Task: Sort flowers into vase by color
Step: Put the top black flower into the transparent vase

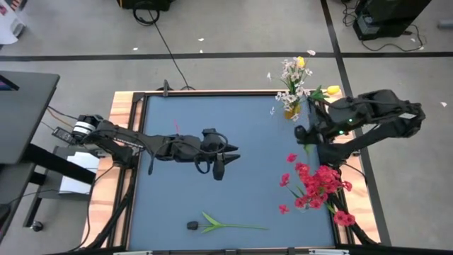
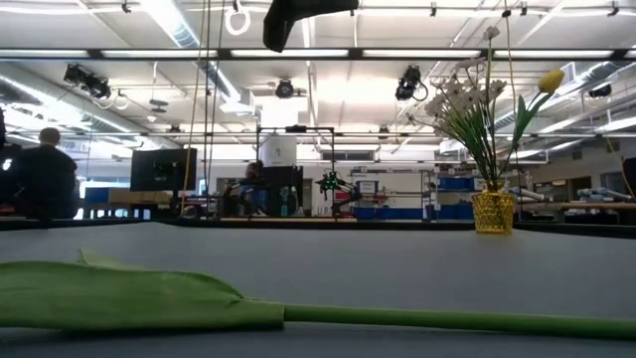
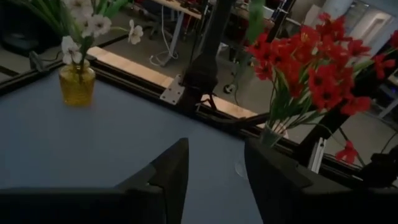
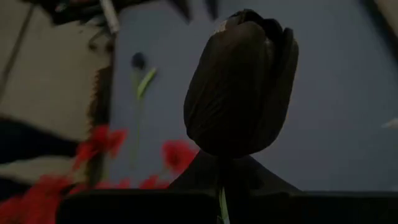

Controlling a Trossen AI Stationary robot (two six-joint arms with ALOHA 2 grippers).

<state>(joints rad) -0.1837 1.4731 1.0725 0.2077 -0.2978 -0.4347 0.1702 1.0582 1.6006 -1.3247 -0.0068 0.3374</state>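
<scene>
A yellow vase [image 1: 291, 111] [image 3: 76, 84] near the table's far right corner holds white sprays and yellow tulip buds [image 1: 333, 90]. Red blossoms [image 1: 318, 185] [image 3: 311, 62] stand in a clear vase [image 3: 271, 134] by the right edge. One dark-headed bud flower [image 1: 228, 226] lies flat near the near edge, with its leaf [image 2: 129, 296] close in the low view. My left gripper [image 1: 225, 160] [image 3: 214, 180] hovers open over the table's middle, touching nothing. My right gripper [image 1: 304, 134] [image 4: 221, 202], between the two vases, is shut on another dark-headed bud [image 4: 242, 81]. My right gripper pinches the dark-headed flower between its two fingers on the green stem just under the bud [image 4: 222, 200]. The bud stands straight out beyond the fingertips, off the table. The gripper hides the rest of the stem.
The table's blue mat [image 1: 184, 120] is bare across its left and far parts. A wooden frame [image 1: 120, 106] and black rails edge the table. A person sits in the room beyond the far edge [image 2: 45, 174].
</scene>
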